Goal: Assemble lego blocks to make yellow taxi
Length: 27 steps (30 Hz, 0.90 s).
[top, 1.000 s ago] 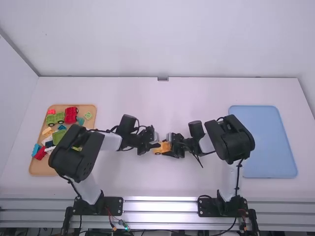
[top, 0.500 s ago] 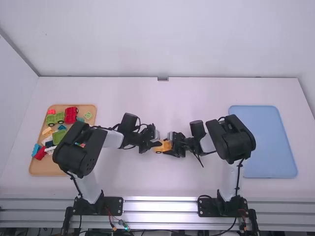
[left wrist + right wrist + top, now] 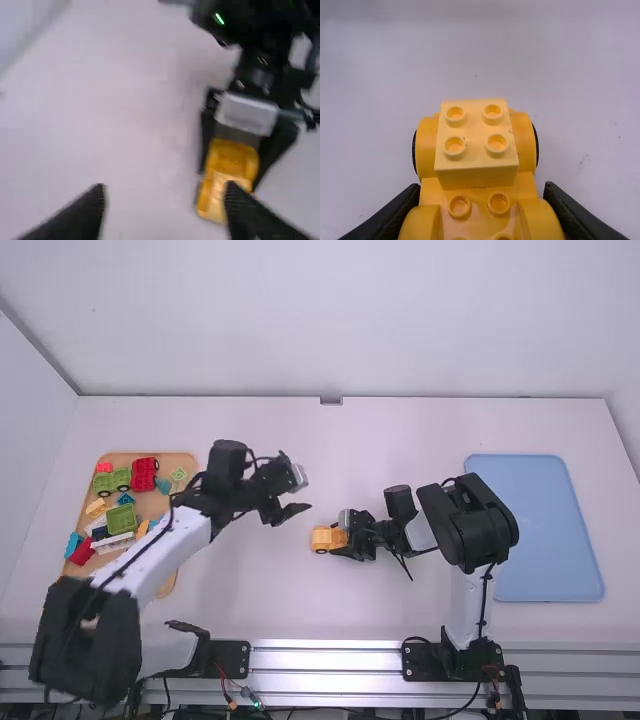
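The yellow wheeled base stands on the table near the middle, with a pale yellow four-stud block seated on its studs at one end. My right gripper is shut on the base, one finger on each side, as the right wrist view also has it: gripper, base. My left gripper is above the table, up and to the left of the car and apart from it. In the left wrist view this gripper has its fingers wide apart with nothing held between them, and the car lies beyond.
At the left, a wooden tray holds red, green, blue, white and yellow pieces, including a green wheeled base and a red one. A blue tray lies on the right.
My left gripper has opened and moved away from the car, up the picture and to the left, its arm swinging back. The right gripper and the car have stayed in place.
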Tool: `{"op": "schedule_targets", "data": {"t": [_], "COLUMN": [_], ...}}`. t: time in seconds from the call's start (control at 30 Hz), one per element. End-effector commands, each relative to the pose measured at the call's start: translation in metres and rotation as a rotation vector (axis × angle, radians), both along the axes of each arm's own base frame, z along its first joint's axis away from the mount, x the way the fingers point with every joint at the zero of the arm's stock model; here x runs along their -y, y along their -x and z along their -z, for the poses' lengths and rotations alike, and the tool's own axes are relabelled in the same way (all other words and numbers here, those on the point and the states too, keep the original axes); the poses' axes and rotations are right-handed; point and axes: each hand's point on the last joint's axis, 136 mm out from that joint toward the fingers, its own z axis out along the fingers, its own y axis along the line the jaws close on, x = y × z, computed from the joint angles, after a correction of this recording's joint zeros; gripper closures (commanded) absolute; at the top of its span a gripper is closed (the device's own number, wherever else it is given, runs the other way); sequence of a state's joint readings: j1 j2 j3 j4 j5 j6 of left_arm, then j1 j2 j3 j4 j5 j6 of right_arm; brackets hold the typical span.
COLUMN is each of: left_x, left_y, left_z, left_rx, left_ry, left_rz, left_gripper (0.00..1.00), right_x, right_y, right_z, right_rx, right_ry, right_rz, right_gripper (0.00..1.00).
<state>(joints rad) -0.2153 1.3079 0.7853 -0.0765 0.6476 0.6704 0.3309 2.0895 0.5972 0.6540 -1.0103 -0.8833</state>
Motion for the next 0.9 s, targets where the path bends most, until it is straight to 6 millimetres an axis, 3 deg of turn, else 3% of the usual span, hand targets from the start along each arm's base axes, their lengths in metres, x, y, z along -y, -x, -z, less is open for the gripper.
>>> {"op": "schedule_targets", "data": {"t": [0.0,0.07,0.13,0.17,0.27,0.4,0.5,0.67,0.7,0.77,0.83,0.87], "left_x": [-0.027,-0.039,-0.067,-0.067,-0.102,-0.149,-0.172,-0.232,-0.232,-0.266,-0.279,-0.296], "left_y": [-0.008,-0.008,-0.007,-0.007,-0.007,-0.005,-0.001,0.011,0.011,0.017,0.019,0.022], "left_z": [-0.031,-0.043,-0.059,-0.059,-0.070,-0.075,-0.072,-0.067,-0.067,-0.064,-0.061,-0.057], "left_rx": [-0.011,-0.004,0.020,0.020,0.030,0.023,0.008,-0.072,-0.072,-0.131,-0.161,-0.212], "left_ry": [0.044,0.059,0.054,0.054,0.053,0.087,0.096,0.155,0.155,0.169,0.167,0.174], "left_rz": [-0.217,-0.298,-0.471,-0.471,-0.711,-1.026,-1.164,-1.446,-1.446,-1.569,-1.611,-1.661], "left_gripper": [0.01,0.01,0.01,0.01,0.01,0.01,0.01,0.01,0.01,0.01,0.01,0.01], "right_x": [0.004,0.006,0.010,0.010,0.015,0.030,0.043,0.062,0.062,0.064,0.064,0.063], "right_y": [0.001,-0.002,-0.010,-0.010,-0.014,-0.018,-0.020,-0.022,-0.022,-0.024,-0.026,-0.027], "right_z": [0.013,0.015,0.017,0.017,0.009,-0.007,-0.018,-0.054,-0.054,-0.074,-0.081,-0.090], "right_rx": [-0.004,-0.012,-0.043,-0.043,-0.026,-0.020,-0.006,0.061,0.061,0.107,0.130,0.156], "right_ry": [0.052,0.068,0.115,0.115,0.159,0.266,0.349,0.430,0.430,0.418,0.410,0.396], "right_rz": [0.023,0.043,0.115,0.115,0.135,0.201,0.254,0.333,0.333,0.354,0.363,0.367], "right_gripper": [0.37,0.32,0.17,0.17,0.00,0.02,0.01,0.01,0.01,0.02,0.01,0.01]}}
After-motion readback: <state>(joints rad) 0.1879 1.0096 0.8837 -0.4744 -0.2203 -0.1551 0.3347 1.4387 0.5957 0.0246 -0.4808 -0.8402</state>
